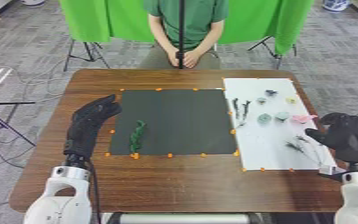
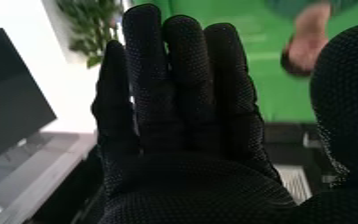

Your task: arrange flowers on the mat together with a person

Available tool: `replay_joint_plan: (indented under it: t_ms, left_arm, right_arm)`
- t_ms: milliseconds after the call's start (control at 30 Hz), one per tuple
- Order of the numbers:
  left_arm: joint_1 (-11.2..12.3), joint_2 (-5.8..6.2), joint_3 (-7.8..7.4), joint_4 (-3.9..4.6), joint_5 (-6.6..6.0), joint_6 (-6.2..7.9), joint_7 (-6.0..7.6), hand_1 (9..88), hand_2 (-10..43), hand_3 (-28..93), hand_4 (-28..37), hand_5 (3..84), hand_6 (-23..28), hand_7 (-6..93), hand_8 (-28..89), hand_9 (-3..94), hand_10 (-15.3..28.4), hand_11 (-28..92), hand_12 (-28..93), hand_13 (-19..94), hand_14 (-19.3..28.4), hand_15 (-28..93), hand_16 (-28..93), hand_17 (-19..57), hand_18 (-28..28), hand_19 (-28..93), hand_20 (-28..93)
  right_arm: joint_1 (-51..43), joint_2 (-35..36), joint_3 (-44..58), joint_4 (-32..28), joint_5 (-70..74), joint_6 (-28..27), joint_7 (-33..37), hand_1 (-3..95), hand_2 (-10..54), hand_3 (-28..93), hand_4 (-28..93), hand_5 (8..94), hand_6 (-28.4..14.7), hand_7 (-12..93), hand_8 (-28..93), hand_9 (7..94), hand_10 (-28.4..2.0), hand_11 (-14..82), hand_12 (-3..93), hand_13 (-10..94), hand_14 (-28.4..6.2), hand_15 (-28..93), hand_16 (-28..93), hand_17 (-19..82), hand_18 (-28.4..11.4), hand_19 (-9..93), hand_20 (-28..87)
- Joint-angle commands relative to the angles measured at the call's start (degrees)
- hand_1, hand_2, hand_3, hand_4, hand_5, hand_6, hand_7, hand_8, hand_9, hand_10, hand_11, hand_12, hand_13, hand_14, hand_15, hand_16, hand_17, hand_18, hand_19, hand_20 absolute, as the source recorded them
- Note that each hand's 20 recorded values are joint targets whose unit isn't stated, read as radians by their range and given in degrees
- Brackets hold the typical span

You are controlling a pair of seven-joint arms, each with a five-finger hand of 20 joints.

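Observation:
In the head view my left hand is mostly closed beside the left edge of the dark mat. A green leafy stem lies on the mat's left part. The white sheet to the right holds a pink flower, pale green flowers, a small blue flower, dark twigs and thin sprigs. My right hand is at the sheet's right side, near the pink flower. The right wrist view gives my right hand with straight fingers, open and holding nothing.
The brown table extends in front of the mat. Orange tabs line the edges of mat and sheet. A green curtain hangs beyond the table, and a dark stand pole rises at its far edge.

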State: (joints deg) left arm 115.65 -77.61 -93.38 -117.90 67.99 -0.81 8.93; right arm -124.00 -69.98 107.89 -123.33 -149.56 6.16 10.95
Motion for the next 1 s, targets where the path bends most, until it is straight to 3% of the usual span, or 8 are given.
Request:
replay_joint_plan:
  t_ms: [33,533,733,800,833,867,900,1000]
  left_arm:
    - [0.93,-0.22,0.94,-0.11,0.07,-0.21,-0.59,31.0,-5.5,63,-17.9,48.0,5.7,15.7,-5,46.7,13.4,21,14,36,18.9,26,2,0.4,16.8,19,19]
    - [1.64,0.53,0.86,-0.33,-0.59,0.95,-0.35,30.9,-5.4,63,-17.9,48.1,5.7,15.8,-6,46.7,13.4,21,14,36,18.9,26,2,0.5,16.7,19,19]
    - [1.84,-0.06,0.52,-0.43,-0.30,0.57,-0.45,31.0,-5.3,63,-18.0,48.0,5.6,15.9,-6,46.6,13.5,21,14,36,18.9,26,2,0.5,16.7,19,19]
    - [1.90,-0.14,0.42,-0.42,-0.34,0.56,-0.51,31.0,-5.3,63,-18.0,48.0,5.6,15.9,-6,46.6,13.5,21,14,36,18.8,26,2,0.5,16.7,19,19]
    - [1.86,-0.21,0.39,-0.39,-0.31,0.47,-0.54,31.0,-5.3,63,-17.9,48.0,5.6,15.9,-6,46.6,13.5,21,14,36,18.8,26,2,0.5,16.7,19,19]
    - [1.90,-0.39,0.27,-0.44,-0.19,0.30,-0.57,31.0,-5.3,63,-17.9,48.0,5.6,15.9,-6,46.6,13.5,21,14,36,18.8,26,2,0.5,16.7,19,19]
    - [1.93,-0.52,0.25,-0.43,-0.11,0.19,-0.52,30.9,-5.3,63,-17.8,48.0,5.6,15.9,-6,46.6,13.5,21,14,36,18.8,26,2,0.5,16.7,19,19]
    - [1.91,-0.67,0.22,-0.43,-0.03,0.07,-0.67,30.9,-5.4,63,-17.8,48.1,5.7,15.9,-6,46.6,13.5,21,14,36,18.8,26,2,0.5,16.7,19,19]
  right_arm:
    - [0.52,0.85,-0.41,5.39,2.13,-1.25,1.14,28.7,-9.5,74,-28,61.3,0.6,23,-9,65.0,-12.7,29.7,28.7,62,-11.6,34,29,26,-16.3,44,44]
    - [2.50,1.60,-3.82,12.39,-2.02,0.46,4.07,34.8,-9.5,71,-28,67.5,1.8,22,-10,72.5,-11.0,29.9,28.3,67,-10.7,40,30,29,-17.2,49,48]
    - [3.46,1.16,-5.65,14.93,-3.49,5.46,5.76,41.5,-9.5,68,-28,71.3,3.0,24,-10,77.2,-10.2,30.9,27.8,70,-9.7,43,30,29,-17.1,51,49]
    - [3.74,1.14,-6.26,15.35,-3.20,7.22,6.04,51.4,-9.5,51,-28,74.2,3.2,24,3,80.1,-9.8,31.3,27.9,71,-9.5,46,31,30,-16.9,52,49]
    - [3.91,1.15,-6.64,15.59,-3.22,8.30,6.24,60.8,-9.5,28,-14,75.0,3.3,24,5,80.8,-9.7,31.3,28.2,71,-9.3,47,31,30,-16.9,52,49]
    - [4.13,1.18,-6.99,15.87,-2.93,9.44,6.40,75.7,-9.5,-9,9,77.1,3.5,25,8,83.2,-8.9,29.4,31.9,72,-9.2,48,31,30,-16.8,52,49]
    - [4.18,1.12,-7.10,15.85,-2.49,9.95,6.35,81.3,-9.5,-22,17,78.5,3.7,25,9,84.7,-8.6,28.4,33.9,72,-9.2,50,31,30,-16.7,52,49]
    - [4.50,1.16,-7.57,16.08,-3.09,11.53,6.24,85.4,-9.5,-28,29,81.5,4.5,27,10,88.9,-7.9,24.8,39.4,73,-8.9,53,32,31,-16.6,54,49]
